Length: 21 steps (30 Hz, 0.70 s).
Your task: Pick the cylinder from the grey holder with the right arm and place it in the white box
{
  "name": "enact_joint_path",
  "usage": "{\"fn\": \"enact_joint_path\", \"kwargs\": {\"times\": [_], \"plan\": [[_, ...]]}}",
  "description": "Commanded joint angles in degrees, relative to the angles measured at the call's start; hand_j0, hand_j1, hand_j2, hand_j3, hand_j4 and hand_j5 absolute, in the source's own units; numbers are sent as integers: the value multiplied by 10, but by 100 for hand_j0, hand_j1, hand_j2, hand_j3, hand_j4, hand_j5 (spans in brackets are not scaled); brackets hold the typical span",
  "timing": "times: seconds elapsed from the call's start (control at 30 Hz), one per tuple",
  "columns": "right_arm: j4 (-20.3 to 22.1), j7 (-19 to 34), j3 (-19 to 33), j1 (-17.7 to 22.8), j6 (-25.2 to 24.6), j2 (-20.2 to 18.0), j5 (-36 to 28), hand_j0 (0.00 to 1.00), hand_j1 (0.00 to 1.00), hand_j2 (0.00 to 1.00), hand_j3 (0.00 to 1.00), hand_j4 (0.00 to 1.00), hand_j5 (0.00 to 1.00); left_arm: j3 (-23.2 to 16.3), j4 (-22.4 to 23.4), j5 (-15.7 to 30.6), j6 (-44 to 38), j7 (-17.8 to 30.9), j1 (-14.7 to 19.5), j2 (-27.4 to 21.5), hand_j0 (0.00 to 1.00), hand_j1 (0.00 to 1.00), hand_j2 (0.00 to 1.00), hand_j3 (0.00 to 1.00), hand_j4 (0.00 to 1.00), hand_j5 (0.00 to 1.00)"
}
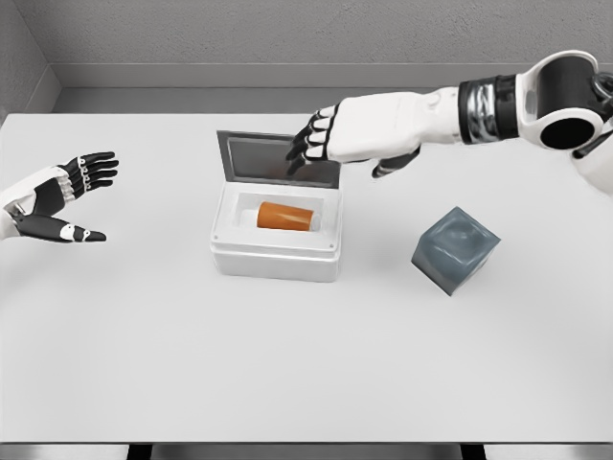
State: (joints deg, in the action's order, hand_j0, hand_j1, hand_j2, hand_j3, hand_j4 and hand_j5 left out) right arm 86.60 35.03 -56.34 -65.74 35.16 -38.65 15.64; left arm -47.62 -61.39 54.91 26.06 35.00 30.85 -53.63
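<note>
An orange cylinder (pixel 284 217) with a white cap lies on its side inside the white box (pixel 276 257), whose grey lid (pixel 273 157) stands open at the back. My right hand (pixel 330 144) hovers above the box's back right corner, fingers spread and holding nothing, its fingertips (pixel 302 146) over the lid. The grey holder (pixel 455 249) sits tilted on the table to the right of the box, with nothing showing in it. My left hand (pixel 72 196) rests open at the far left, well apart from the box.
The white table (pixel 287 364) stretches wide in front of the box. A grey wall runs behind the table's far edge. My right forearm (pixel 498 105) crosses above the table from the upper right.
</note>
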Motion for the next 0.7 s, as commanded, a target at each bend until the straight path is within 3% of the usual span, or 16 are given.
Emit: {"fn": "enact_joint_path", "kwargs": {"times": [0.0, 0.07, 0.2, 0.27, 0.33, 0.4, 0.43, 0.67], "plan": [[-4, 0, 58, 0, -2, -37, -5, 100, 100, 100, 100, 100, 100, 3, 0, 4, 0, 0, 0, -2, 100, 100, 100, 100, 100, 100], [-6, 0, 83, 2, -2, -63, -6, 100, 100, 100, 100, 100, 100, 3, -2, 3, 0, 0, 6, -2, 100, 100, 100, 100, 100, 100], [-46, 0, 86, 43, -2, -110, -6, 100, 100, 100, 100, 100, 100, 13, -4, -6, -35, 0, 62, 42, 100, 100, 100, 100, 100, 100], [-92, 0, 79, 70, -2, -110, -4, 100, 100, 100, 100, 100, 100, 21, 0, -68, -43, 0, 85, 94, 100, 100, 100, 100, 100, 100], [-108, 0, 84, 76, -2, -111, -2, 100, 100, 100, 100, 100, 100, 39, 29, -110, -63, 0, 96, 137, 100, 100, 100, 100, 100, 100], [-109, 0, 89, 79, -2, -118, -2, 100, 100, 100, 100, 100, 100, 113, 123, -227, -63, 0, 106, 234, 100, 100, 100, 100, 100, 100], [-109, 0, 89, 79, -2, -118, -2, 100, 100, 100, 100, 100, 100, 135, 144, -269, -63, 0, 111, 259, 100, 100, 100, 100, 100, 100], [-109, 0, 89, 79, -2, -119, -1, 100, 100, 100, 100, 100, 100, 140, 139, -268, -74, 0, 121, 279, 100, 100, 100, 100, 100, 100]]}}
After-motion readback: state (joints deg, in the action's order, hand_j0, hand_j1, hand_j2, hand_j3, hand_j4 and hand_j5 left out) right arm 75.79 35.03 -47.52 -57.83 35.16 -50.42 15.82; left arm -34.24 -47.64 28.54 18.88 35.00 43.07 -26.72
